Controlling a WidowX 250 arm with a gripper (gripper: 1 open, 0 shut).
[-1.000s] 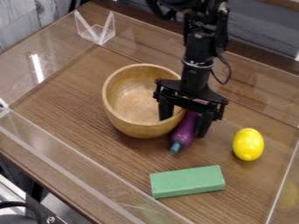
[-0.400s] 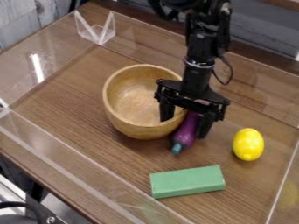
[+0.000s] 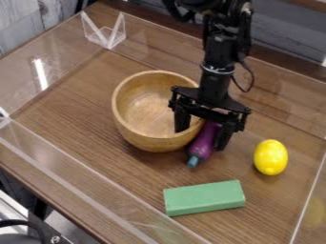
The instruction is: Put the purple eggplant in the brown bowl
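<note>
Currently claw (image 3: 208,119) is over eggplant (image 3: 203,142), grip unclear, can't tell if pinching; best close square across its body, w/o nudging bowl (image 3: 149,139).

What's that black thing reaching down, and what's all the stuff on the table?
That black thing is a robot arm, and its gripper is a pair of robot fingers. The picture comes from one camera looking down from above.

On the wooden table sit a round brown bowl, a purple eggplant, a yellow lemon and a green block.

The gripper is right over the eggplant, astride the bowl's rim. Its fingers hide part of the eggplant, so I can't tell whether it's being held.
</note>
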